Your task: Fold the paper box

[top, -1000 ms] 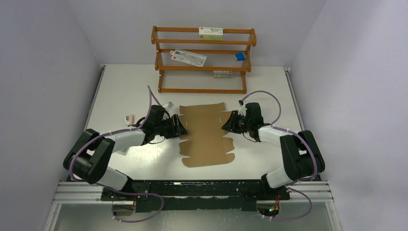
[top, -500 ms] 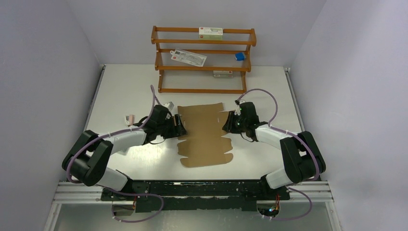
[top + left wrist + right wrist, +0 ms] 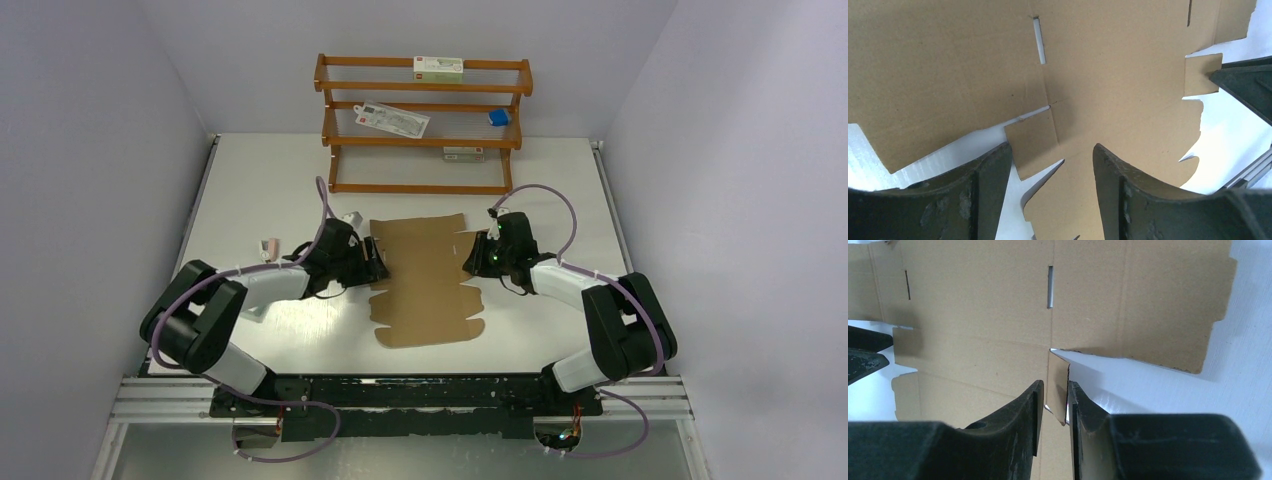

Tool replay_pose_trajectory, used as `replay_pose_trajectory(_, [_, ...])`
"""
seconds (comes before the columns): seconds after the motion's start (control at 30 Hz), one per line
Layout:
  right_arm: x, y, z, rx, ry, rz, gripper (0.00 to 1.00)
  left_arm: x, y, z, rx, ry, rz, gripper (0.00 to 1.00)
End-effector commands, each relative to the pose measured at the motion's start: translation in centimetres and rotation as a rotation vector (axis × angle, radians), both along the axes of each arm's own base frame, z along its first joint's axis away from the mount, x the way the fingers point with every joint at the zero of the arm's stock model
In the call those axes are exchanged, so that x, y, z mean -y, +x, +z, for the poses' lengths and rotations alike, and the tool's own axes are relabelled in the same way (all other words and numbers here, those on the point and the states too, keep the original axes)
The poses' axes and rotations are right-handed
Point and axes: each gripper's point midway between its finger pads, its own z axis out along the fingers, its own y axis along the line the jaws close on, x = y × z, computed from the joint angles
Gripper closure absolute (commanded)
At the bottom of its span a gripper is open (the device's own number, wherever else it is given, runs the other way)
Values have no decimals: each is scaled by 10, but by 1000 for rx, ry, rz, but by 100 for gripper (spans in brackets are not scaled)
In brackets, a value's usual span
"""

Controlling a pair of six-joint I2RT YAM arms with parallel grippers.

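Brown cardboard sheet, the paper box (image 3: 428, 285), lies unfolded and flat on the white table (image 3: 560, 190), in the middle, between the two arms and in front of the wooden rack (image 3: 422, 125).

Left gripper (image 3: 372, 262): low at the sheet's left edge. The left wrist view shows the left gripper (image 3: 1050, 150) with jaws spread wide to either side of a small square tab; neither finger presses on it. Released, holding nothing.

Right gripper (image 3: 478, 256): low at the sheet's right edge, directly opposite the left one. In the right wrist view the right gripper (image 3: 1054, 385) has its jaws drawn close together around a small tab that is turned up off the table and casts a shadow on it. The tab fills the narrow gap between the fingers. Whether they actually pinch it cannot be told.

Rest of the sheet (image 3: 998, 315) is flat, slots and creases visible.

Rack holds a white carton (image 3: 438, 67) on the top shelf.
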Motion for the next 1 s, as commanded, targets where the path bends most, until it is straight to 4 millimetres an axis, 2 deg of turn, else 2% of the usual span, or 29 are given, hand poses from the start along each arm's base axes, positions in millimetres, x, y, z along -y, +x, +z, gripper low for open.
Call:
replay_pose_trajectory(0.0, [-5, 5, 12, 39, 4, 17, 71, 8, -6, -6, -37, -35, -30, 35])
replay_pose_trajectory(0.3, [-8, 5, 15, 53, -17, 13, 72, 10, -2, 21, 13, -66, -32, 40])
replay_pose_trajectory(0.7, [-10, 5, 15, 63, -71, 3, 74, 20, -7, 21, 0, -77, -53, 48])
replay_pose_trajectory(0.97, [-14, 4, 14, 66, -88, 4, 74, 31, -6, 35, 28, -86, -57, 52])
